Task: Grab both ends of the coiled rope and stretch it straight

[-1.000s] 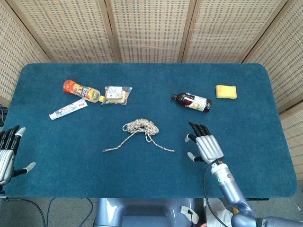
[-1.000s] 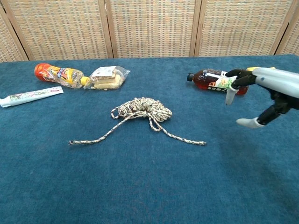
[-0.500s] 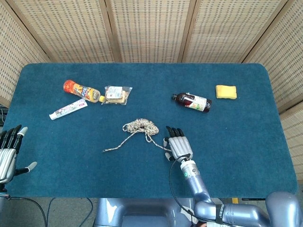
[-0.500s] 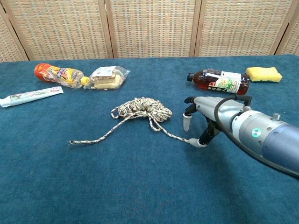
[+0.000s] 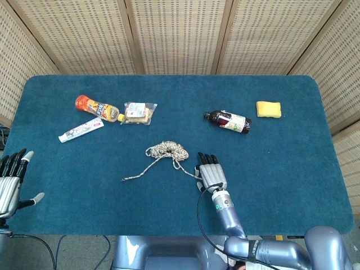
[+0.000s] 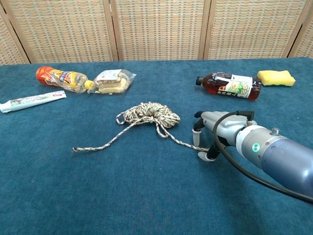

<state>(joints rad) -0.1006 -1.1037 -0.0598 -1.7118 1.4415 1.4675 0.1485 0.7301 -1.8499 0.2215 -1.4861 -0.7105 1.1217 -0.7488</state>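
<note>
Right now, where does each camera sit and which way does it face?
Head view: high up, looking steeply down on the table; shows the left hand at the near left edge and the right hand over the rope's right end.
Chest view: low at the near edge, looking across; only the right hand and its arm show.
Shared: rope, right hand.

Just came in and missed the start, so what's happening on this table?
A two-armed robot is working on the speckled coiled rope lying on the blue table. Its right robot hand is down at the rope's right loose end, fingers spread around it, not visibly gripping. The left robot hand waits open at the table's left edge, far from the rope's other end. The rope is not yet stretched.
</note>
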